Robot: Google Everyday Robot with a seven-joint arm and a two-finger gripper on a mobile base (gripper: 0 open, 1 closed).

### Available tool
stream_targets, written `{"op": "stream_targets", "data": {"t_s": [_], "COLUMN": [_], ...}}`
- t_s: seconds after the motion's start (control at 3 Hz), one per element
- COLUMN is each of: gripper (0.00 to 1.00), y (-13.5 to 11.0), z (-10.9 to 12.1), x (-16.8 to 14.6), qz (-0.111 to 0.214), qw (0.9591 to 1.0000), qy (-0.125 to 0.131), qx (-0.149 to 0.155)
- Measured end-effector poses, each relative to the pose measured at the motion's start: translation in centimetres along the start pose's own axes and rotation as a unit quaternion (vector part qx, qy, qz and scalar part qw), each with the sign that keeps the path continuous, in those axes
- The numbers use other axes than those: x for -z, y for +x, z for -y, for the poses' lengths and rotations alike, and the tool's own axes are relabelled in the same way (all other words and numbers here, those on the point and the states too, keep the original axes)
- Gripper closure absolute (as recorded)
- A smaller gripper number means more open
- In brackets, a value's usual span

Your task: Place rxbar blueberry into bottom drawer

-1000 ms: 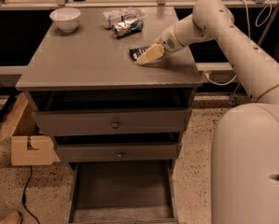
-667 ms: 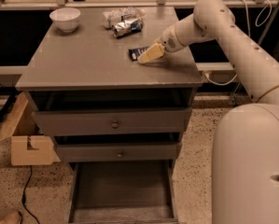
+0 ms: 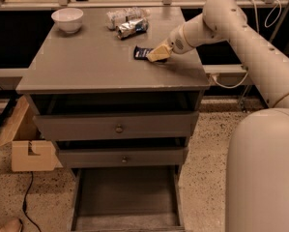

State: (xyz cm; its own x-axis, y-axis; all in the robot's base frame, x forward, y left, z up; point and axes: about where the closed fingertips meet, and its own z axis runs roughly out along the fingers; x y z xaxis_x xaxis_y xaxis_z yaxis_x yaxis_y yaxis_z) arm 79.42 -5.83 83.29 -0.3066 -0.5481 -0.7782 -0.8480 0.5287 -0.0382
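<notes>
Your gripper point(image 3: 157, 55) meets the rxbar blueberry point(image 3: 143, 52) at upper centre; whether it grips, you cannot tell. Likely light, slippery: pinch across its width.

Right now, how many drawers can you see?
3: the top drawer, the middle drawer under it, and the bottom drawer pulled open lowest. The gripper is at the rxbar blueberry on the cabinet top.

The gripper point(image 3: 155, 56), down on the cabinet top point(image 3: 91, 62), covers part of the rxbar blueberry point(image 3: 141, 52).
</notes>
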Motion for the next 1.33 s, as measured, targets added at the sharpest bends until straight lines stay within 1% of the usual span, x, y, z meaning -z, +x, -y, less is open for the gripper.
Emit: {"op": "stream_targets", "data": {"t_s": [0.33, 0.67, 1.0, 1.33], "gripper": [1.0, 1.0, 1.0, 1.0], "y": [-1.3, -3.1, -3.2, -0.9], "z": [-0.6, -2.1, -4.9, -8.3], "x": [2.1, 5.9, 8.9, 10.3], "qz": [0.019, 0.05, 0.05, 0.047], "qw": [0.9997, 0.9983, 0.9979, 0.9975], "qy": [0.01, 0.016, 0.001, -0.04], "qx": [0.007, 0.027, 0.041, 0.033]}}
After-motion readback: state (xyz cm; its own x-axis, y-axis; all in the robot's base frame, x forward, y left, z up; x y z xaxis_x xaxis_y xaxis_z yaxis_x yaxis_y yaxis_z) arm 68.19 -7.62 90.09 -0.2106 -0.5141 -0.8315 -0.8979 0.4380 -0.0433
